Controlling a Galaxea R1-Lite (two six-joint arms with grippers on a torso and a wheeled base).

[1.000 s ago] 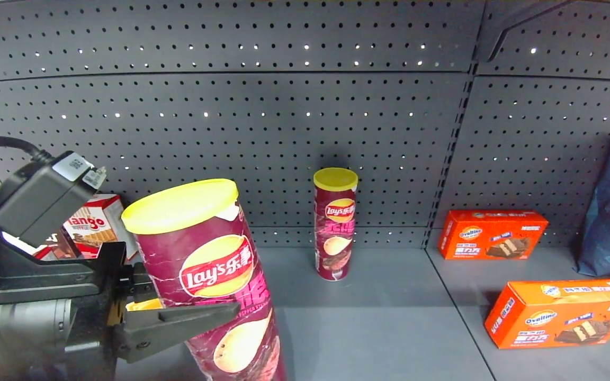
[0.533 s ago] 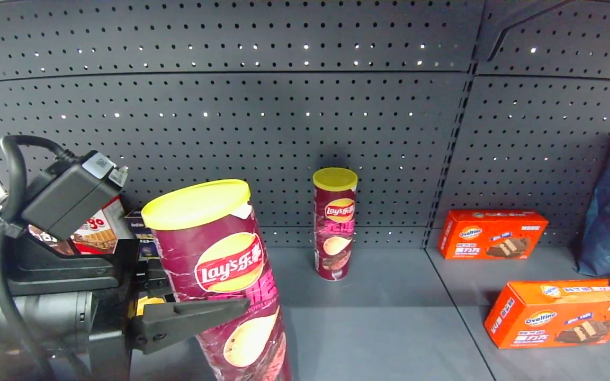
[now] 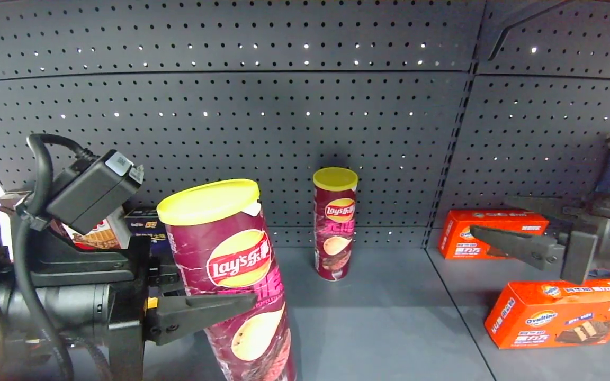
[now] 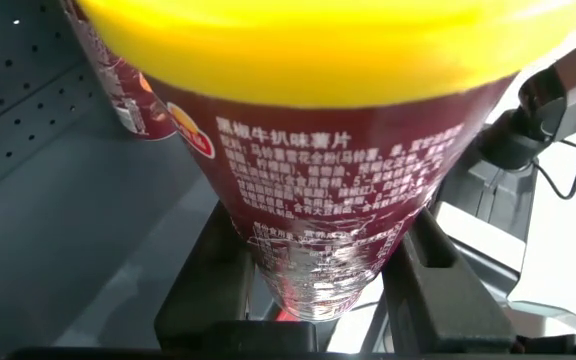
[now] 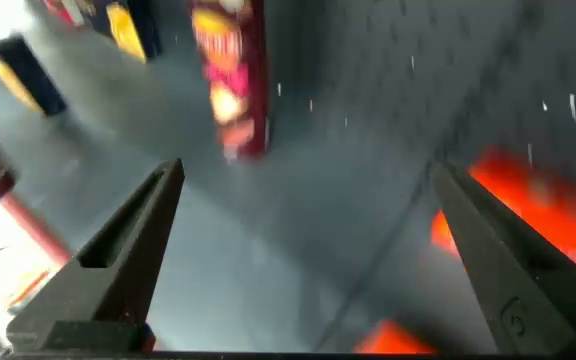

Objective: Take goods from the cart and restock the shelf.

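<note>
The near can (image 3: pixel 231 275) is occupying the front left of the shelf (image 3: pixel 389 328), the far can (image 3: pixel 335 222) standing behind it, rightward. Farther right, the rear box (image 3: pixel 456 241) is lying behind the front box (image 3: pixel 564 312).

Left arm: enters the head view at 8 o'clock, forearm level, fingers pointing toward 3 o'clock.
Left gripper (image 3: pixel 220 307): closed on the can (image 3: pixel 231 264) at mid-height, one finger across its front and the other behind it; the can is slightly tilted.
Right arm: enters at 3 o'clock, fingers pointing toward 9 o'clock.
Right gripper (image 3: pixel 493 217): fingers spread wide, nothing between them.
</note>
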